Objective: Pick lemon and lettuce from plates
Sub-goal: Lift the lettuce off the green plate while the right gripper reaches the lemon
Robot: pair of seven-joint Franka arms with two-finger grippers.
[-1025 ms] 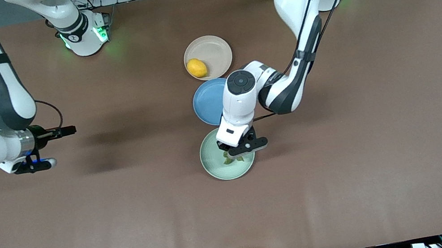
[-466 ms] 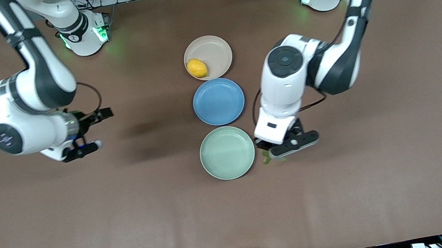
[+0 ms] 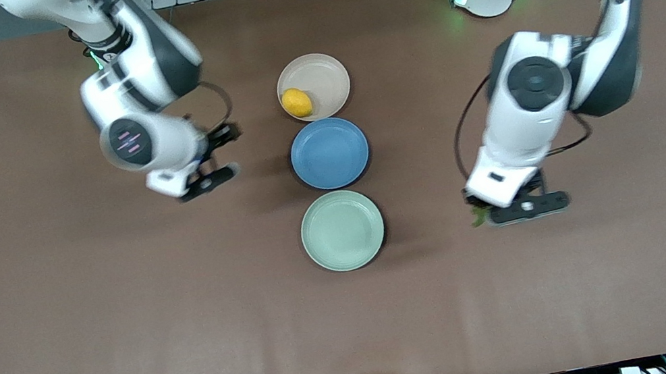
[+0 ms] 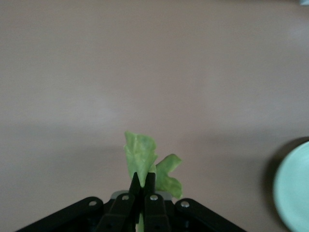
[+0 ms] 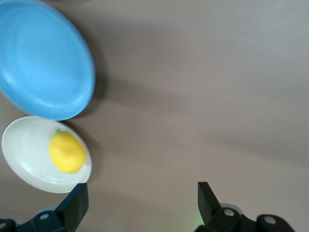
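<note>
The yellow lemon [image 3: 296, 102] lies on the beige-cream plate [image 3: 324, 75]; both also show in the right wrist view, lemon [image 5: 67, 152] on plate [image 5: 24, 154]. The mint green plate [image 3: 342, 230] holds nothing. My left gripper [image 3: 485, 211] is shut on the green lettuce [image 3: 478, 217] and holds it over bare table, beside the mint plate toward the left arm's end. In the left wrist view the lettuce [image 4: 144, 157] sticks out from the closed gripper [image 4: 142, 180]. My right gripper [image 3: 223, 156] is open and empty over bare table, beside the beige and blue plates toward the right arm's end; it also shows in its wrist view [image 5: 142, 203].
A bright blue plate [image 3: 329, 153] with nothing on it sits between the beige and mint plates, the three in a row down the table's middle. The mint plate's rim [image 4: 289, 193] shows in the left wrist view. Brown tabletop surrounds them.
My left gripper has lifted the lettuce off the mint plate and carried it toward the left arm's end. My right gripper has swung in from the table's end to beside the plates.
</note>
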